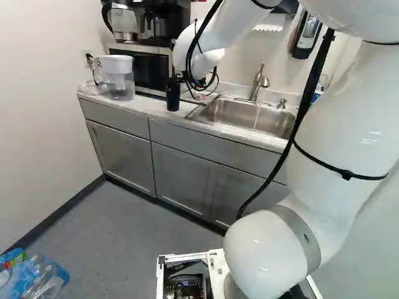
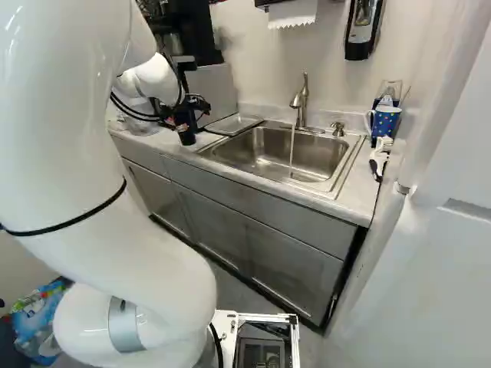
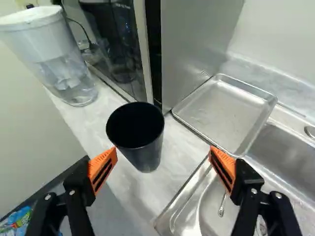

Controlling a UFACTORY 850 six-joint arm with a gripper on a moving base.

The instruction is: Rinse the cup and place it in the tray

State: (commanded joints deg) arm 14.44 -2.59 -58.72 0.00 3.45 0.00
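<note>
Shiny metal tray (image 3: 224, 110), matt black cup (image 3: 142, 135)

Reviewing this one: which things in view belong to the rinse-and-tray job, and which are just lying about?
For the job:
dark cup, on the counter ahead of the open gripper
metal tray, by the sink
faucet, water running

Just lying about:
pitcher
microwave
spotted mug
plastic bottles on the floor

White wall (image 1: 37, 93); grey cabinets (image 1: 184, 180) under a pale countertop (image 1: 146, 109); dark baseboard (image 1: 55, 213) beside grey floor (image 1: 131, 227)
</note>
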